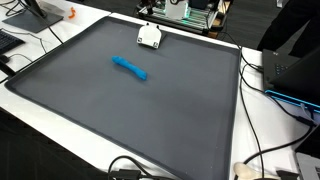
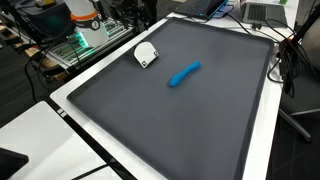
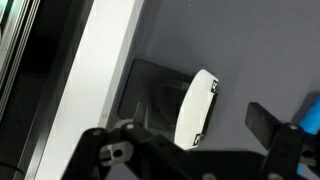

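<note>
A white bench (image 1: 100,12) carries a large dark grey rectangular mat (image 1: 130,120) that covers nearly all of its top, so that only a pale border shows around it in both exterior views (image 2: 75,95). Black cables (image 1: 265,150) trail over that border at one short edge of the mat.

The black two-fingered gripper (image 3: 185,135) appears in all three views. It hangs above the mat (image 3: 250,40) near the bench's white border (image 3: 100,60). Its fingers are spread wide, with nothing gripped between them and nothing touching them.

A bright blue, soft-looking elongated strip (image 1: 131,68) lies flat toward the middle of the mat (image 2: 200,120), set at a slant to its edges (image 2: 184,74). One end of it shows at the side of the wrist view (image 3: 312,110).

The small white rounded plastic object with dark markings (image 1: 150,37) sits just inside one long edge of the mat (image 2: 146,55). It lies apart from the blue strip. In the wrist view it is directly below the spread fingers (image 3: 197,108).
</note>
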